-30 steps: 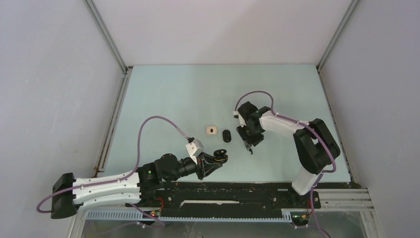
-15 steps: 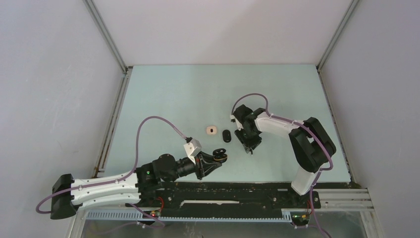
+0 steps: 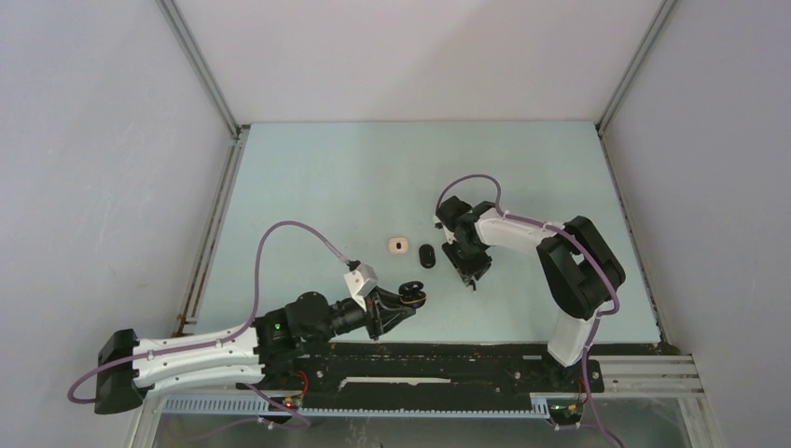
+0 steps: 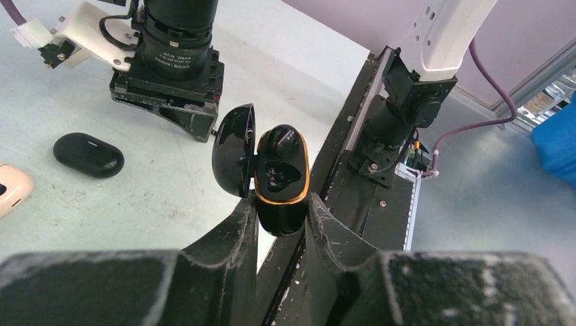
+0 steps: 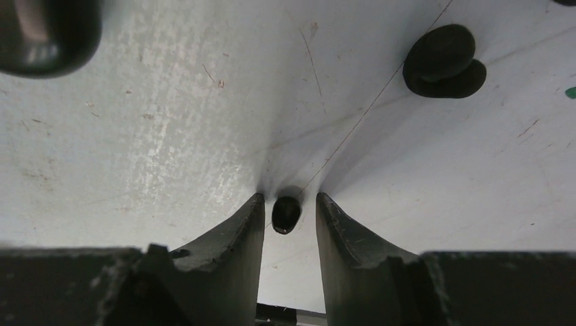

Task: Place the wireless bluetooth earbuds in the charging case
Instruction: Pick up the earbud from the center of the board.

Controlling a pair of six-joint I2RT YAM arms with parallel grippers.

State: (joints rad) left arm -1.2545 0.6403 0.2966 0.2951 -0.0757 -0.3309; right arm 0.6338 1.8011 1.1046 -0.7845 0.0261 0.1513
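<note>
My left gripper [image 4: 280,204] is shut on an open black charging case [image 4: 280,180] with a gold rim, held above the table's near edge with its lid swung left. It also shows in the top view [image 3: 411,296]. A rounded black shape sits in its upper well. My right gripper [image 5: 289,198] points down at the table, its jaws narrowly open around a tiny black earbud [image 5: 286,214], with a gap on each side. A second black earbud [image 5: 441,61] lies farther ahead to the right.
A closed black case [image 3: 427,255] and a white-pink case [image 3: 399,245] lie mid-table, left of my right gripper [image 3: 469,273]. The black case also shows in the left wrist view [image 4: 88,155]. A black rail [image 3: 448,359] runs along the near edge.
My right gripper has moved a little down and settled over the small earbud. My left gripper has shifted slightly, still holding the open case.
</note>
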